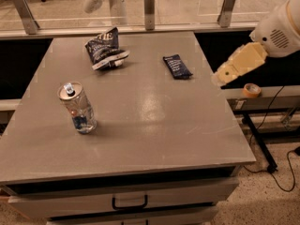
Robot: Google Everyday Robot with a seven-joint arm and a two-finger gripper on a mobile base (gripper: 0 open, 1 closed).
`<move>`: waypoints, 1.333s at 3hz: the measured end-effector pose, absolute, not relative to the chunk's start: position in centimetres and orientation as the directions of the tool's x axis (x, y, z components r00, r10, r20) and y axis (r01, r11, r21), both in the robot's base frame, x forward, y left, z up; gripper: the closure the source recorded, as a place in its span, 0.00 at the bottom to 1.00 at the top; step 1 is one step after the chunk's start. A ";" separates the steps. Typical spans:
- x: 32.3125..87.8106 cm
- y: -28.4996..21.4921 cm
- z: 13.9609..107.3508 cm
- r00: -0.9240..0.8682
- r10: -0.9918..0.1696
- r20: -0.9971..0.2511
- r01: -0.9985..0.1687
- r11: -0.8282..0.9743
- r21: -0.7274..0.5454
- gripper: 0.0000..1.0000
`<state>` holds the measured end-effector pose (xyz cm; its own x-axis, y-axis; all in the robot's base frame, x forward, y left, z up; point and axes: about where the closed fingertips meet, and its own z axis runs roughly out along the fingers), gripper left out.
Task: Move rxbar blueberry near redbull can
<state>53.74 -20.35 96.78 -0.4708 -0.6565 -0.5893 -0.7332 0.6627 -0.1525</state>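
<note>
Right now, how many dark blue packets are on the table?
2: chip bag at the far edge, rxbar blueberry to its right. The gripper hangs beside the table's right edge.
</note>
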 end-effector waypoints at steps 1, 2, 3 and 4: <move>58.8 -19.6 96.6 -0.547 -0.575 -0.608 -0.644 0.753 -0.133 0.00; 59.4 -18.7 96.5 -0.592 -0.526 -0.611 -0.605 0.791 -0.095 0.00; 59.3 -18.7 96.5 -0.593 -0.524 -0.611 -0.604 0.792 -0.093 0.00; 60.6 -17.6 95.7 -0.622 -0.501 -0.602 -0.563 0.821 -0.101 0.00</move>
<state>60.64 -17.59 95.75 -0.6217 -0.5006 -0.6024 -0.5625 0.8205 -0.1014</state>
